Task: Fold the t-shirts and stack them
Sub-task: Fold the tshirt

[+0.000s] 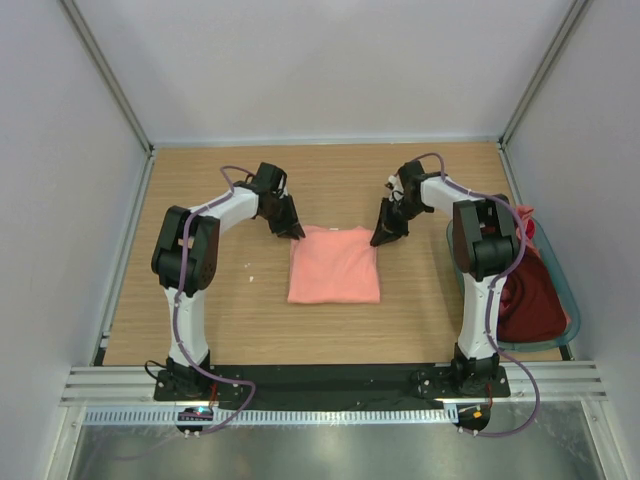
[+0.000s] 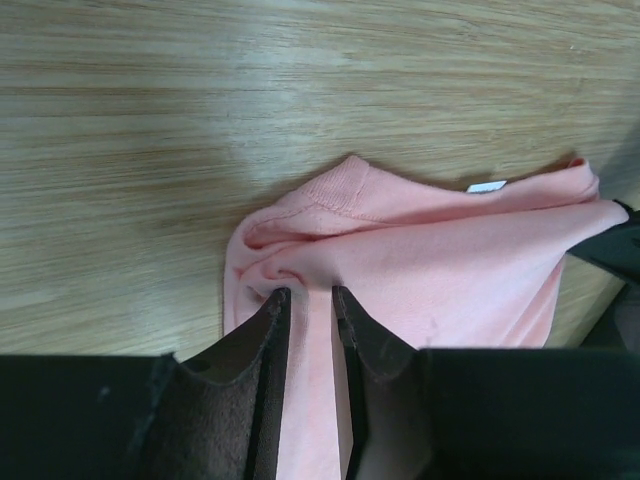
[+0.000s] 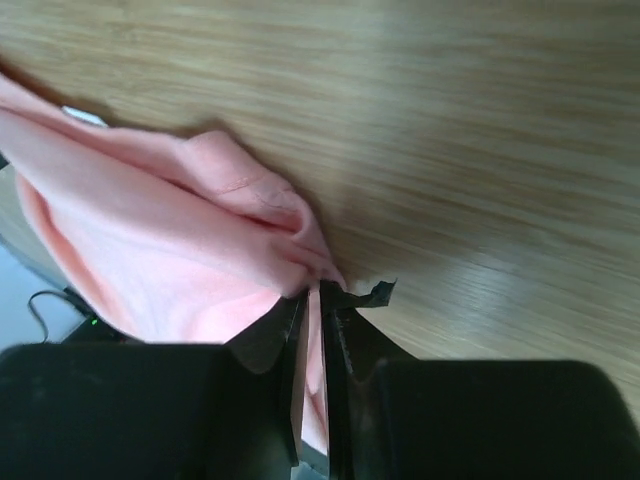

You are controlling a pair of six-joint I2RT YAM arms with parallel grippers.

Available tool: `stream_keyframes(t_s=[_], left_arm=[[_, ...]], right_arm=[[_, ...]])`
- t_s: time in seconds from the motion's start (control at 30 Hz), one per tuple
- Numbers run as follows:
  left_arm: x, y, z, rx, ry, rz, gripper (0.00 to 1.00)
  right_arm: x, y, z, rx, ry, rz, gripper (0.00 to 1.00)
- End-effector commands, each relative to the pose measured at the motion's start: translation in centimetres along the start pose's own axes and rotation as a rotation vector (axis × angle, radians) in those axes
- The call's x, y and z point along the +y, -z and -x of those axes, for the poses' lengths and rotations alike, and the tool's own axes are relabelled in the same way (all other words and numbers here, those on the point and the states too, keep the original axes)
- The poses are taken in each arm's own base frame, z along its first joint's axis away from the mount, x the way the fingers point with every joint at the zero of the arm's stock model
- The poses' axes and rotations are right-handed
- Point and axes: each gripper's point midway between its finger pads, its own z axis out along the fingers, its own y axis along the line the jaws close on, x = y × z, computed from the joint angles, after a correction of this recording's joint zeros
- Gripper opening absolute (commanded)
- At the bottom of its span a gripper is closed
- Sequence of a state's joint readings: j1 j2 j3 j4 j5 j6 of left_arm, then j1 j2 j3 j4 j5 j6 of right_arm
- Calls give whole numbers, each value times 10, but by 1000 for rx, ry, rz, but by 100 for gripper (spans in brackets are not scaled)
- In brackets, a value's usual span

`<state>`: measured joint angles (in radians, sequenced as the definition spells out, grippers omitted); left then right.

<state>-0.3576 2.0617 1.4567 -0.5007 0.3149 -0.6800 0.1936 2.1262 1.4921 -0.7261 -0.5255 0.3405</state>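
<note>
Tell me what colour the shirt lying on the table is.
The t-shirt is plain salmon pink, clearest from the top camera.

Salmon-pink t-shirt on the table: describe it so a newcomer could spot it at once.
At the middle of the wooden table lies a folded salmon-pink t-shirt, with the left gripper and right gripper pinching its far corners. Unlike the dark maroon shirt heaped in the basket at the right, it lies flat.
</note>
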Motion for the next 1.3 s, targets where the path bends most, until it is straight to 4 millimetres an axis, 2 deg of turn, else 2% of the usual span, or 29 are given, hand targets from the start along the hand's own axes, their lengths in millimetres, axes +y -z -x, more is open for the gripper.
stream_keyframes(t_s=[0.0,0.03,0.13,0.2,0.27,0.33,0.4,0.43,0.53,0.57,0.63,0.7,0.83,0.87,0.97,1.0,1.03,1.1,1.17,1.27], left_arm=[[17,6,5,-21,-10,70,25],[19,6,3,-13,-19,77,25],[23,10,-1,-11,-29,90,25],[22,16,-1,-18,-41,91,25],[18,25,-1,-23,-54,85,28],[7,41,3,-45,-70,59,35],[-1,54,5,-59,-91,44,39],[-7,65,8,-77,-101,28,42],[-19,86,10,-107,-119,-1,43],[-21,90,10,-109,-118,-8,43],[-28,92,9,-118,-100,-40,43],[-39,86,7,-103,-78,-109,41],[-42,60,-2,-53,-27,-190,31],[-35,48,-8,-30,-11,-179,30],[-24,30,-11,-9,2,-156,26],[-13,18,-11,0,10,-119,25],[-6,13,-10,0,-10,-97,25],[12,1,-9,25,-21,-15,23],[25,-2,-3,21,-67,47,21],[33,7,2,11,-119,114,20]], right_arm=[[-30,16,27,-86,54,-164,17],[-33,22,31,-107,59,-193,17],[-25,40,44,-162,83,-213,17],[-23,45,42,-150,88,-222,17],[-13,51,41,-149,96,-190,17],[7,60,38,-162,98,-123,17],[26,71,34,-184,100,-68,18],[33,70,28,-171,97,-45,18],[69,67,6,-130,102,96,20],[84,63,-7,-93,117,144,20],[94,56,-18,-72,105,187,22],[102,49,-29,-40,88,242,22],[93,31,-47,9,42,297,22],[88,26,-52,28,41,296,22],[69,12,-71,82,36,295,22],[62,8,-75,91,27,287,22],[44,3,-80,96,-8,272,21],[29,1,-83,91,-53,271,21],[12,2,-85,80,-96,261,21],[10,15,-84,67,-70,225,21]])
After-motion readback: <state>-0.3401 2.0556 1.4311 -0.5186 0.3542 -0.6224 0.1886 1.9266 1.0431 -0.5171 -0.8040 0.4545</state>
